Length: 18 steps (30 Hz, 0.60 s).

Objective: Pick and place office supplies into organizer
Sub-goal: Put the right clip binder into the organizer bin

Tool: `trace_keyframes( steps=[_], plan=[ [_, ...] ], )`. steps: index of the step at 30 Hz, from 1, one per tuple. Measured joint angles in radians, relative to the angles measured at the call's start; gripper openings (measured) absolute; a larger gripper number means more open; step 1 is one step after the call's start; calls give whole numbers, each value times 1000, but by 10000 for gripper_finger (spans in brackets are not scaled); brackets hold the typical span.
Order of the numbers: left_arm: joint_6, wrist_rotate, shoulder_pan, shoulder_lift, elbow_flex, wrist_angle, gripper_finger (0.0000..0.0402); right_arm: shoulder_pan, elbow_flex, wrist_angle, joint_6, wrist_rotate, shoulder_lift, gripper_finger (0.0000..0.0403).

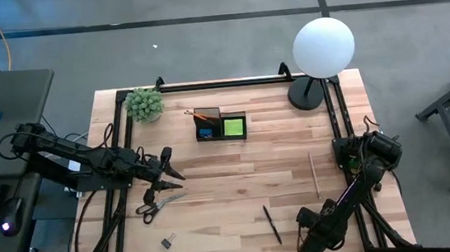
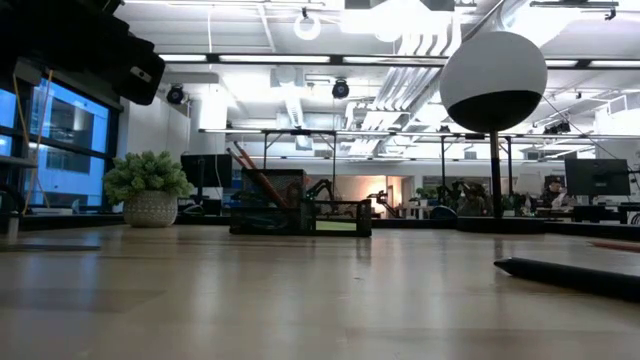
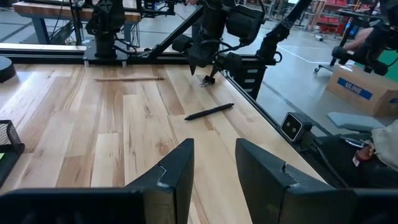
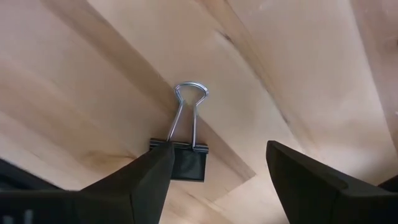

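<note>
The right gripper [image 4: 217, 171], fingers spread wide, hovers over a binder clip [image 4: 185, 152], apparently needing only to descend and close for pickup.

The black organizer [image 1: 220, 124] stands at twelve o'clock on the surface, holding a lime-green pad [image 1: 233, 127], a blue block [image 1: 206, 132] and slanted pencils [image 1: 201, 114]. Black-handled scissors [image 1: 158, 204] lie at eight o'clock (blades closed), a binder clip [image 1: 167, 242] at seven, a dark pen [image 1: 272, 224] at five, a wooden pencil [image 1: 313, 174] at four.
</note>
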Motion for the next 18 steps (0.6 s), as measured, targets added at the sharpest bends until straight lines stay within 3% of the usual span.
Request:
trace_keyframes(
  steps=[18],
  plan=[
    [12,0,0,0,0,0,106,-63,42,17,2,-48,10,273]
  ],
)
